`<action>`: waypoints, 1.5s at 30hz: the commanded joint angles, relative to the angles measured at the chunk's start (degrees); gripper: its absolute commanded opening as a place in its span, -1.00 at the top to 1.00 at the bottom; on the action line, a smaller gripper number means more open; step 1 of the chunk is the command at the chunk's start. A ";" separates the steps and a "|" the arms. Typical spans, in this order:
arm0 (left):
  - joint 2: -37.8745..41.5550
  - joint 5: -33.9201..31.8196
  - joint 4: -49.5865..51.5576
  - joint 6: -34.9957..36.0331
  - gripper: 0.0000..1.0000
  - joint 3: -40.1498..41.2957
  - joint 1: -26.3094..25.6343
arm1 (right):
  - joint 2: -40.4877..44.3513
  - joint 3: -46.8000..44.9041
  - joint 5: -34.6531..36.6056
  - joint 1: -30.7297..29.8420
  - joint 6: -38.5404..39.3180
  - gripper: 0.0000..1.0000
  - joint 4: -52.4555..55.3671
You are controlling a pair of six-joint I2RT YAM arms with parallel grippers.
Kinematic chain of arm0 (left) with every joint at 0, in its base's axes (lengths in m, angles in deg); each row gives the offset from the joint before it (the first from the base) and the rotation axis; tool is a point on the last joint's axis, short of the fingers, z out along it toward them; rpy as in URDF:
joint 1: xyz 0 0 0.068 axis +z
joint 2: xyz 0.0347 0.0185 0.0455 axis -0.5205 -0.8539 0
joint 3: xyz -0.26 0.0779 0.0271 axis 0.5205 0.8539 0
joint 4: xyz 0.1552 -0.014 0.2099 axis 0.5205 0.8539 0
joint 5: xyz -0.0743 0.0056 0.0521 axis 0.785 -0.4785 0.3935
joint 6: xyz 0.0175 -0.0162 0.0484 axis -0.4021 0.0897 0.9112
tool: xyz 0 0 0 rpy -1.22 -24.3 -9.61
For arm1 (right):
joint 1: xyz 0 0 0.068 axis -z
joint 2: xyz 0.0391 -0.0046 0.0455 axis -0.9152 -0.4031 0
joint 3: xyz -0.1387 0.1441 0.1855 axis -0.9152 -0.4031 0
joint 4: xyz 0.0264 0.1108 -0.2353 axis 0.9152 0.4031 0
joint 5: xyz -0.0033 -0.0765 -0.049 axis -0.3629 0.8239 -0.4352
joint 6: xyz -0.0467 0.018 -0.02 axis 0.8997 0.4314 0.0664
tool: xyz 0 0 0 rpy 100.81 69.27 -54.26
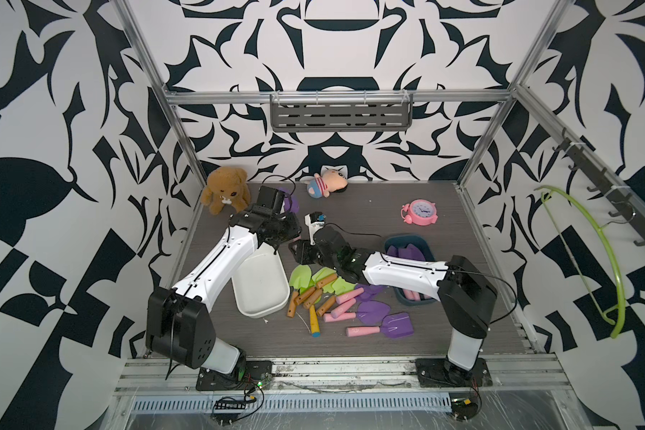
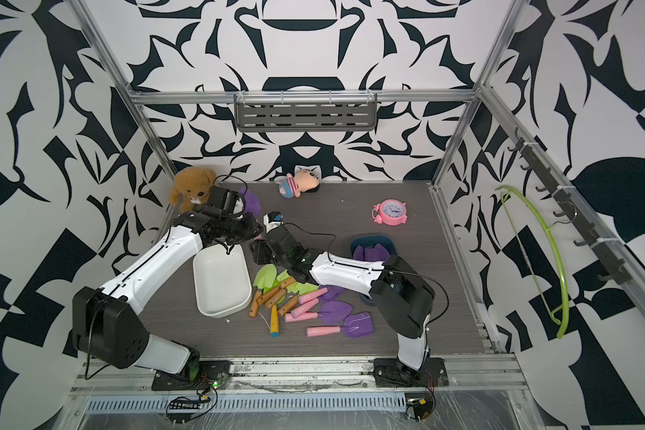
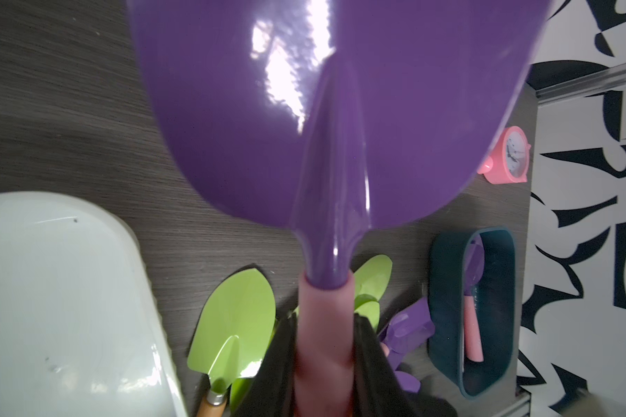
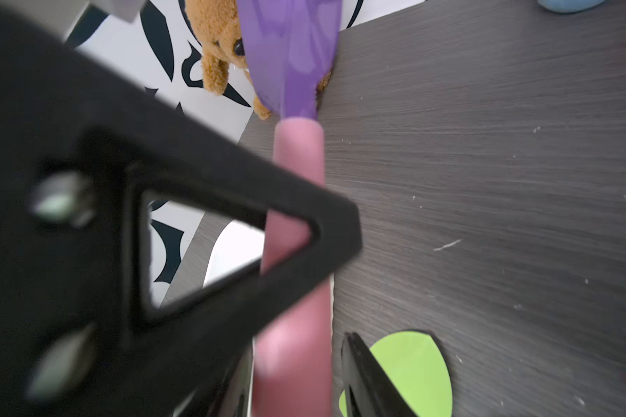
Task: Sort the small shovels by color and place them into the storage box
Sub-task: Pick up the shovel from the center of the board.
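My left gripper is shut on the pink handle of a purple shovel, lifted above the table near the back left. My right gripper stands open round the end of the same handle, with a gap beside one finger. Loose on the table lie green shovels with brown handles, purple ones with pink handles, and a yellow-handled one. The white storage box holds nothing. The dark blue storage box contains purple shovels.
A teddy bear sits in the back left corner, and a doll lies by the back wall. A pink clock stands at the back right. A green hanger hangs on the right wall.
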 commanded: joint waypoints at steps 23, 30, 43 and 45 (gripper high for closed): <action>7.34 44.51 -13.05 23.93 -0.85 7.85 12.76 | 24.63 -16.08 -21.61 10.42 19.80 1.00 13.85; 6.67 54.00 -17.41 26.29 -0.72 10.58 12.98 | 28.68 -18.58 -35.74 14.58 20.66 1.00 11.55; 6.04 56.77 -20.08 24.28 0.27 10.34 12.98 | 26.63 -15.15 -46.36 15.61 23.11 1.00 15.60; 6.13 55.36 -19.60 23.79 0.81 10.42 12.98 | 26.28 -14.40 -46.56 15.70 23.74 1.00 16.63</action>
